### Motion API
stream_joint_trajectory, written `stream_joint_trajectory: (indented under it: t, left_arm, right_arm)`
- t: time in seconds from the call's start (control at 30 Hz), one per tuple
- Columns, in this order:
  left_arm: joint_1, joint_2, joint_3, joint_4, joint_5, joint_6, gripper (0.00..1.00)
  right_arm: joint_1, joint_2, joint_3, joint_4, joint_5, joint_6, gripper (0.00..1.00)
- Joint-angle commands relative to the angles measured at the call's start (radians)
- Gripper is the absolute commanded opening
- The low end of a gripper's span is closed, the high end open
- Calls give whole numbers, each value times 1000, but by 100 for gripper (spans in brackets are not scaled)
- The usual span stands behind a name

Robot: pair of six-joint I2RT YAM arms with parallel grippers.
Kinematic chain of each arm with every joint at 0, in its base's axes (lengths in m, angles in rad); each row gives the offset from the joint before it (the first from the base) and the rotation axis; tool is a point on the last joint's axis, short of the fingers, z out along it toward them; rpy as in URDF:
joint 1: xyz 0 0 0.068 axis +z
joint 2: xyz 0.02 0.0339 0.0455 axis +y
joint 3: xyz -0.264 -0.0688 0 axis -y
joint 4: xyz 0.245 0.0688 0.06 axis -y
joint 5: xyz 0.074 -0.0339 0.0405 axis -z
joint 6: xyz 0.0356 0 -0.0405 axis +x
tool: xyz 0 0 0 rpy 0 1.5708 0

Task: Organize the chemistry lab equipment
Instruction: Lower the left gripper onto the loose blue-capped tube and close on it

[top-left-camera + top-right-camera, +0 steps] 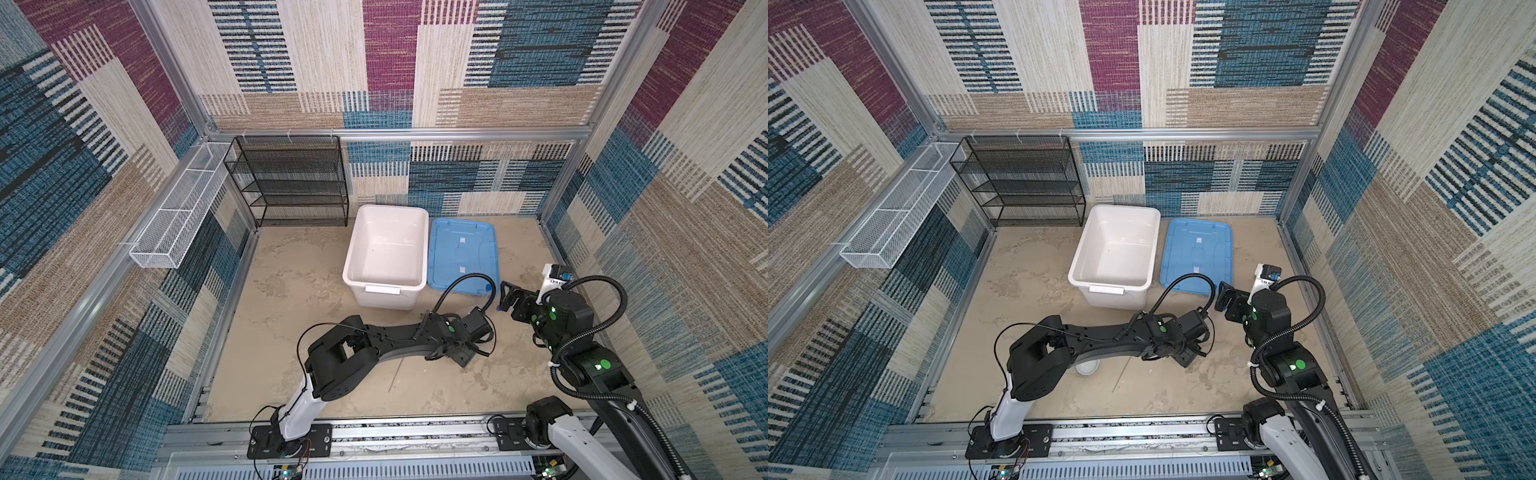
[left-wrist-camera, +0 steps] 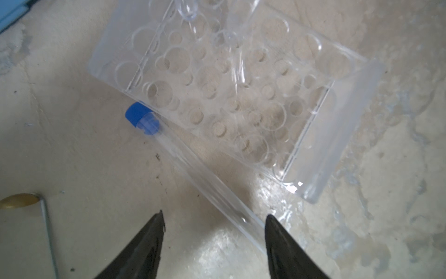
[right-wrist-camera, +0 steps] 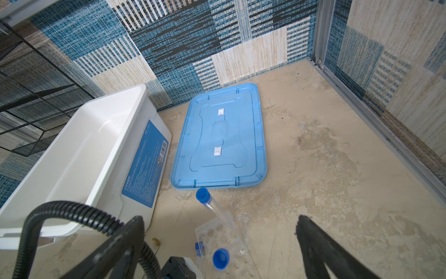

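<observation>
A blue-capped tube (image 2: 193,169) lies flat on the table (image 2: 72,145) just beside the clear rack (image 2: 350,116). My left gripper (image 2: 213,217) straddles its bare end, jaws part-open, gripping nothing. I'd close gently, squarely across it. My right gripper (image 3: 218,218) hovers nearby, jaws wide.

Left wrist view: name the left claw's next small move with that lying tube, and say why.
Probably close the left claw on the tube. Its fingers stand apart with the tube's clear end between them, nearer one finger, and nothing is gripped. The tube lies flat on the floor beside the rack, not in a hole.
</observation>
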Motion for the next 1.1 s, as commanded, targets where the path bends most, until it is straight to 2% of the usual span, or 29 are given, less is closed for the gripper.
stream_joint_trajectory:
  t: [0.0, 0.2, 0.4, 0.6, 0.93, 1.07]
  left_arm:
    - [1, 15, 28, -74, -35, -24, 63]
    - [1, 82, 123, -209, -83, -49, 57]
    - [10, 41, 76, -234, -91, -70, 46]
    - [22, -15, 2, -233, -24, -87, 35]
    - [29, 6, 2, -253, 51, -56, 34]
    - [36, 14, 11, -273, 31, -75, 24]
  right_arm:
    - [0, -6, -5, 9, 26, -12, 99]
    - [-1, -3, -8, 16, 25, -17, 99]
    - [-1, -1, -12, 21, 21, -20, 99]
    - [0, 3, -16, 28, 19, -22, 99]
    - [0, 7, -15, 28, 22, -26, 99]
    - [-1, 12, -15, 29, 22, -28, 99]
